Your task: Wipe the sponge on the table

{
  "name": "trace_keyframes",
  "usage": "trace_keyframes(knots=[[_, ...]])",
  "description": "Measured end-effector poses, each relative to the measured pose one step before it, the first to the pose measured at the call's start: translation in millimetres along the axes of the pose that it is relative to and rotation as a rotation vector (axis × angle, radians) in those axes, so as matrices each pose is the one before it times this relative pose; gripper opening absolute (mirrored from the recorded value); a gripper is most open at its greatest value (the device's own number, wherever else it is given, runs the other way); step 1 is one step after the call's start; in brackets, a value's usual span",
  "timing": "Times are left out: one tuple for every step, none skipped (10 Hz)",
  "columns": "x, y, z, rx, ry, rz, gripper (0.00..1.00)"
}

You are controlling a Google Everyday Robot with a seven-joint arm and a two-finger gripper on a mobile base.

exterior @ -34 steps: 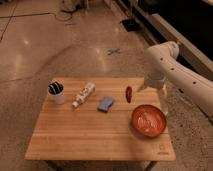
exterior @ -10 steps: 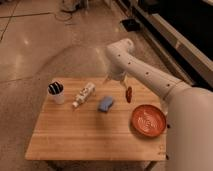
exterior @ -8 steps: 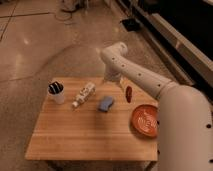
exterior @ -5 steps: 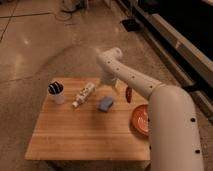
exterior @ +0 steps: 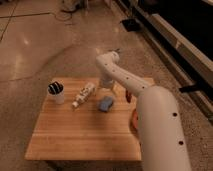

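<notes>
The sponge (exterior: 105,103), a small flat blue pad, lies on the light wooden table (exterior: 75,132) right of centre toward the far edge. My gripper (exterior: 106,88) hangs from the bent white arm (exterior: 111,64) just behind and above the sponge, close to it, with nothing held. Its jaws stand open. My thick white forearm (exterior: 157,130) crosses the right side of the table and hides that part of the top.
A white tube-like bottle (exterior: 83,94) lies left of the sponge. A white cup (exterior: 56,93) with dark contents stands at the far left. A red bowl (exterior: 133,118) peeks out beside my forearm, with a small red object (exterior: 128,95) behind it. Shiny floor surrounds the table.
My arm has swung left from the table's right side to above the sponge, and the forearm now covers most of the red bowl. The sponge has not moved.
</notes>
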Motion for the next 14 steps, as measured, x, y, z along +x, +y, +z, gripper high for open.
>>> trace_keyframes(knots=[[6.83,-1.60,-7.24,0.00426,0.00604,-0.00174,0.80],[2.35,0.02,0.62,0.00166,-0.00427,0.00243,0.80],[1.15,1.17,4.05,-0.00038,-0.00565,0.00349,0.80],[-1.74,2.00,11.34,-0.00174,-0.01556,0.00470,0.80],[-0.76,-0.52,9.66,0.00517,-0.00877,0.00340,0.80],[-1.66,-1.24,11.28,0.00623,-0.01153,0.00190,0.80],[-1.36,-0.84,9.23,0.00643,-0.01018,0.00514,0.80],[-1.51,-0.03,10.77,0.00430,-0.01166,0.00673,0.80],[0.79,1.38,9.85,0.00382,-0.00637,0.01074,0.80],[2.15,1.10,5.65,0.00368,-0.00035,0.01026,0.80],[4.06,2.79,5.95,0.00243,0.00251,0.01624,0.78],[3.84,3.56,3.34,0.00026,0.00246,0.01586,0.70],[1.53,2.56,1.21,0.00163,-0.00135,0.01101,0.62],[1.67,4.97,0.02,0.00442,-0.00356,0.01688,0.49]])
